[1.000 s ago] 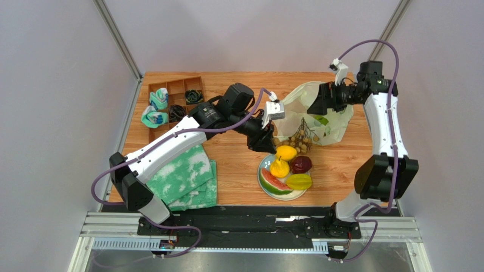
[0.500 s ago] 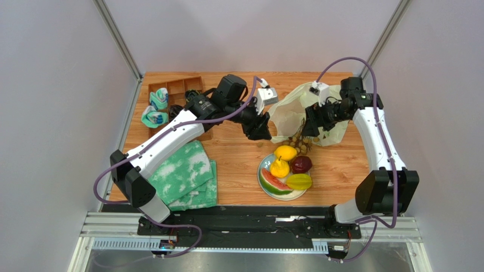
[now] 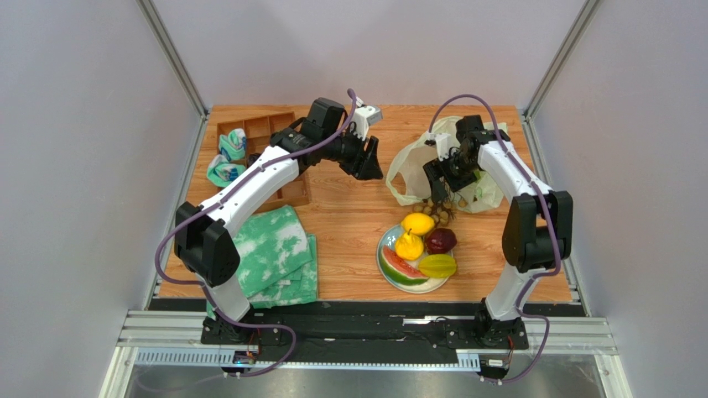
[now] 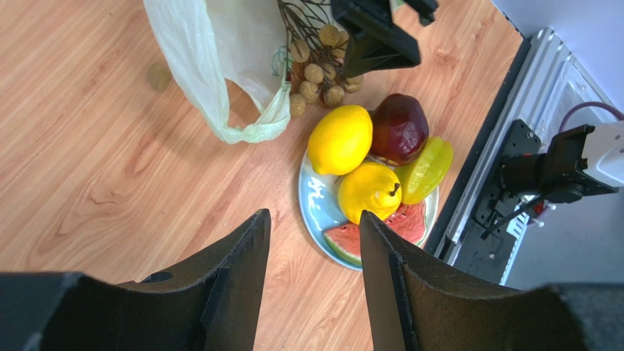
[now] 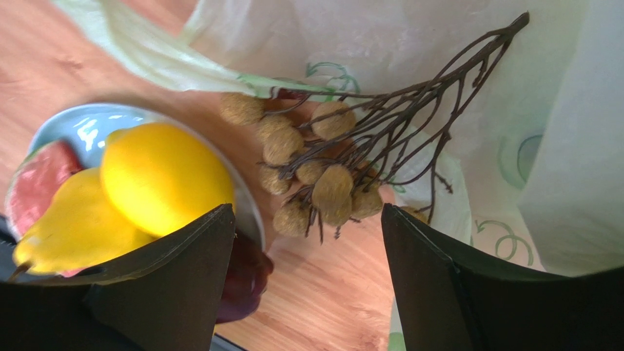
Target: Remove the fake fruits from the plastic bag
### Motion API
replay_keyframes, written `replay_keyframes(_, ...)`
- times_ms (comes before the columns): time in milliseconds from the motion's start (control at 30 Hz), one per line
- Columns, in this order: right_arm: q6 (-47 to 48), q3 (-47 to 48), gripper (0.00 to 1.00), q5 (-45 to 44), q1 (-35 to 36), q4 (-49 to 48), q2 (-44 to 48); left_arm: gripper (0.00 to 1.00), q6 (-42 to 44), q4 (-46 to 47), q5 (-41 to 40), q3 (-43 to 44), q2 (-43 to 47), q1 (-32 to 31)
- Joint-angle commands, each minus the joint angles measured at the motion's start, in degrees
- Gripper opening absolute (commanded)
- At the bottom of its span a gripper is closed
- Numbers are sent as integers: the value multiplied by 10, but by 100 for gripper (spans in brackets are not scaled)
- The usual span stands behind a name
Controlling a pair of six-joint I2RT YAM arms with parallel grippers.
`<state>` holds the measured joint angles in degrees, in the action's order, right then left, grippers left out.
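The bunch of small brown balls (image 5: pixel 326 183) lies half out of the plastic bag (image 5: pixel 439 44) beside the plate (image 5: pixel 77 123); the right end effector (image 5: pixel 307 213) hovers above, wide open and empty, apparently to grip it; left end effector (image 4: pixel 313 219) also open, empty

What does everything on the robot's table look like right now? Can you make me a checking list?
Surface: wooden table, flat, no spills seen.
Job's things: plastic bag crumpled at the back; brown-ball bunch with balls out beside the plate, stems over the bag; lemon, pear, plum, watermelon slice and yellow-green fruit on the plate.
Clutter: green-and-white cloth; wooden divider tray holding small items.
Grippers: left gripper open, empty; right gripper open above the brown-ball bunch.
Cables: purple cables along both arms, no snag seen.
Surroundings: grey walls; metal rail at the near edge.
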<state>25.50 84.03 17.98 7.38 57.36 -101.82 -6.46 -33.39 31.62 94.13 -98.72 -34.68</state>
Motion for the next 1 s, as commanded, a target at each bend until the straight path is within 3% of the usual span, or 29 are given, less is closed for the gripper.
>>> replay_keyframes(0,-12,49,78,-70,10,-42,-37,57,-7,23,-3,12,33,7)
replay_keyframes(133,-4,75,68,-99,15,-45,-88,57,17,17,-17,-9,60,13)
replay_keyframes(233,9,94,38,-79,16,-25,-89,57,36,17,-30,-21,75,13)
replay_keyframes(267,12,97,23,-71,15,-19,-87,57,41,18,-31,-24,79,13)
replay_keyframes(300,17,99,16,-62,16,-3,-85,57,43,18,-33,-24,78,13)
replay_keyframes(433,18,126,3,-56,19,69,-70,57,54,12,-38,-15,78,14)
replay_keyframes(700,61,115,0,26,22,136,105,57,58,17,-36,14,77,33)
replay_keyframes(967,102,93,1,121,40,208,187,57,50,20,-28,44,71,38)
